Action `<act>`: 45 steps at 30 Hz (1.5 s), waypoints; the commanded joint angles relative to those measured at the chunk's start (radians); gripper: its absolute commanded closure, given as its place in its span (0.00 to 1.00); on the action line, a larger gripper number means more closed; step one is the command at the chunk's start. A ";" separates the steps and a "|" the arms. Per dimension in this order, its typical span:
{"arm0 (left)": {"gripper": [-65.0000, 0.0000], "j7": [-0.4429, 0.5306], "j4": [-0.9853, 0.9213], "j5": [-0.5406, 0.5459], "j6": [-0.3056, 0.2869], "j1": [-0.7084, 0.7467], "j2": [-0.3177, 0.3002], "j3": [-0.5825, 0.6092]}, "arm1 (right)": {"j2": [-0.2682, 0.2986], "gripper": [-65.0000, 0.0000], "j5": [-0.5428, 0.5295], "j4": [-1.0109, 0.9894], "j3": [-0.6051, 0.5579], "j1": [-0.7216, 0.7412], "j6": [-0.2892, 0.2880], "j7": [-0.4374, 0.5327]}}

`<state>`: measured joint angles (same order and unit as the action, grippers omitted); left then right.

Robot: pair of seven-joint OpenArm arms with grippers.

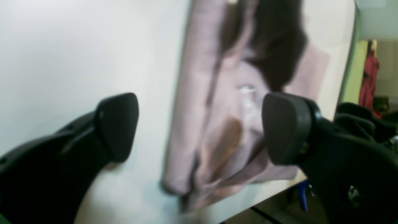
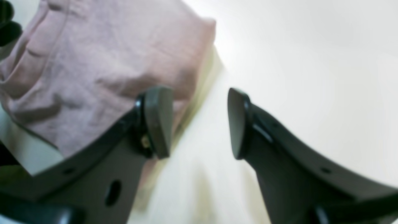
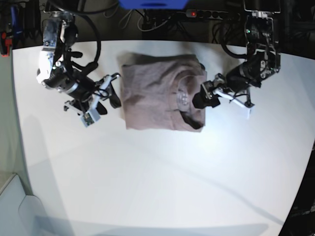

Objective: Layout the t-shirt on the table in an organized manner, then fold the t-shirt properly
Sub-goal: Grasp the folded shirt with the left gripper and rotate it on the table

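Right gripper point(image 3: 112, 91): at the left of the base view, beside the shirt's left edge, over bare table; its fingers point(image 2: 158, 121) stand apart with nothing between them. In the right wrist view one finger sits against the cloth's edge, the other over white tabletop.
T-shirt point(image 3: 160, 96): lies folded into a rough rectangle near the far edge of the table point(image 3: 157, 182), about midway along it. The round collar shows on top toward the shirt's right side, with a pale label inside it. The near right corner looks dark and bunched; the left edge is fairly straight.
T-shirt up close: the left wrist view point(image 1: 217, 124) shows several folded layers and a long fold along one side, reaching almost to the table's edge; this view is blurred.
Left gripper point(image 3: 203, 98): at the right of the base view, at the shirt's right edge near the collar. Its fingers point(image 1: 286, 127) are spread wide and empty, the cloth lying below the gap between them.
Table: white, bare across the whole near half.
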<state>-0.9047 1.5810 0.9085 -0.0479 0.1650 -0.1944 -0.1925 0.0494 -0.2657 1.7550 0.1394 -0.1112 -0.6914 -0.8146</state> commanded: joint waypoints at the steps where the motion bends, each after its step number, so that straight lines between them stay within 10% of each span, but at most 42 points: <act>1: 0.06 0.009 0.003 0.033 0.006 -0.015 -0.007 0.004 | 0.004 0.60 -0.016 0.016 0.002 0.012 -0.007 0.024; 10: 0.10 0.011 -0.184 0.013 0.006 -0.107 -0.010 0.143 | 0.016 0.60 -0.014 0.016 0.004 0.017 -0.007 0.025; 19: 0.91 0.014 -0.278 -0.067 0.006 -0.176 0.002 0.276 | 0.037 0.60 -0.016 0.021 0.035 0.017 -0.007 0.025; 37: 0.92 0.017 -0.370 -0.477 -0.005 -0.588 -0.033 0.821 | 0.070 0.60 -0.013 0.023 0.535 0.012 -0.007 0.024; 45: 0.92 0.167 -0.380 -0.754 -0.356 -0.744 0.057 1.111 | 0.071 0.60 -0.013 0.023 0.724 -0.063 -0.007 0.024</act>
<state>-0.7536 1.1912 0.1616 -0.4133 -0.5491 -0.1471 0.9230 0.1020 -0.2691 1.7580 0.8551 -0.1776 -0.6922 -0.8143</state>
